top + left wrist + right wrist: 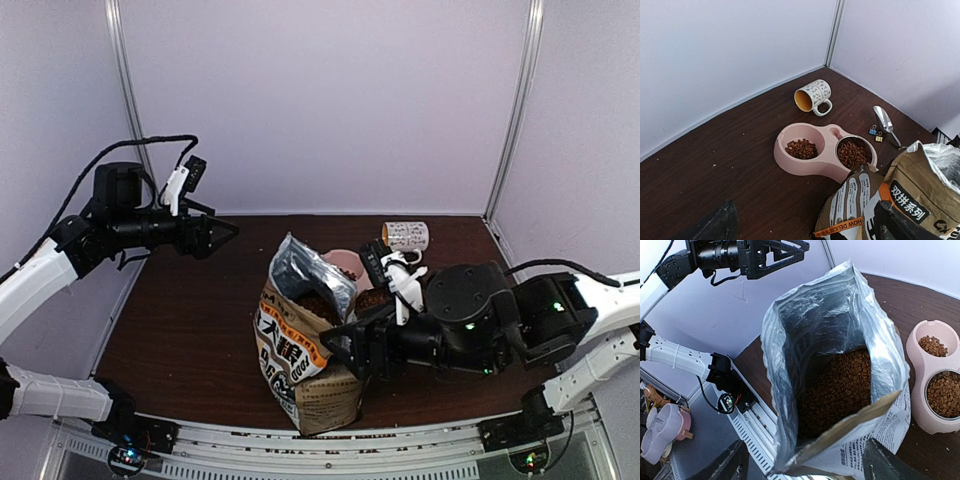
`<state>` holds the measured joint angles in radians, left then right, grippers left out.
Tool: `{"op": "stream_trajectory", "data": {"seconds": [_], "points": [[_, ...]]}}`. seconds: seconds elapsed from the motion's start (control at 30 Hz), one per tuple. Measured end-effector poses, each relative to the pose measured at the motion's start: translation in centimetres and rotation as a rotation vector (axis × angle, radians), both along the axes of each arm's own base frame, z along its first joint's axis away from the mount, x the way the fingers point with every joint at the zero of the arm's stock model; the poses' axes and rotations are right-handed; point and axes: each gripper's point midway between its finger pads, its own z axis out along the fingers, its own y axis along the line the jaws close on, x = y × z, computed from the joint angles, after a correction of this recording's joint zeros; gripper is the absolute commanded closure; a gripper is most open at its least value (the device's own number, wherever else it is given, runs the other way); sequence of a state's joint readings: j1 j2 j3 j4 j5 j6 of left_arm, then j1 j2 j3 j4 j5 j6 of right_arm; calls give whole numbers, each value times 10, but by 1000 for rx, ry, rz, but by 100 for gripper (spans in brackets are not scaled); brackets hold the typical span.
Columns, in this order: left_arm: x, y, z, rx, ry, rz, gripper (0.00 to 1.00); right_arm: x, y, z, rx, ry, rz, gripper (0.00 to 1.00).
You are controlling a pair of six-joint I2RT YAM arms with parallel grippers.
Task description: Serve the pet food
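Pet food point(801, 149) lies in both wells of the pink bowl point(805, 168).

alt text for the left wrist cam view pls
A pink double bowl on a dark wooden table holds brown kibble in both compartments. Behind it a patterned mug lies on its side; to the right are a metal scoop and two binder clips. A printed pet food bag fills the lower right corner.

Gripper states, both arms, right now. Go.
Left gripper: open, holding nothing.
Right gripper: open, fingers spread at the dog food bag, not clamped on it.
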<state>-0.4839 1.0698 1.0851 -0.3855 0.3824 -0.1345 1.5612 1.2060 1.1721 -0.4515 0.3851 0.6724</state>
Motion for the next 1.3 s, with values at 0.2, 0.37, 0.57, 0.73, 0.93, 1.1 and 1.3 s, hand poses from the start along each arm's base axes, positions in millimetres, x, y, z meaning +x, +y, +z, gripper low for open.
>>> {"op": "stream_trajectory", "data": {"seconds": [0.2,0.37,0.57,0.73,0.93,1.1,1.3], "points": [[-4,1,5,2,-27,-10,3,3,22,-7,-27,21,-58,41],[-6,0,7,2,-38,-25,3,7,25,-11,-85,26,-104,61],[-10,-3,8,5,-50,-61,3,11,13,-22,-164,15,-134,100],[-29,-20,10,-21,-57,-214,3,19,-5,-24,-211,-54,-50,100],[-50,-50,0,-34,-19,-389,3,50,-53,-23,-206,-105,101,100],[-54,-71,0,-30,-9,-467,6,65,-75,-23,-172,-110,189,100],[-53,-94,-2,-25,6,-542,39,64,-73,-24,-115,-109,280,100]]}}
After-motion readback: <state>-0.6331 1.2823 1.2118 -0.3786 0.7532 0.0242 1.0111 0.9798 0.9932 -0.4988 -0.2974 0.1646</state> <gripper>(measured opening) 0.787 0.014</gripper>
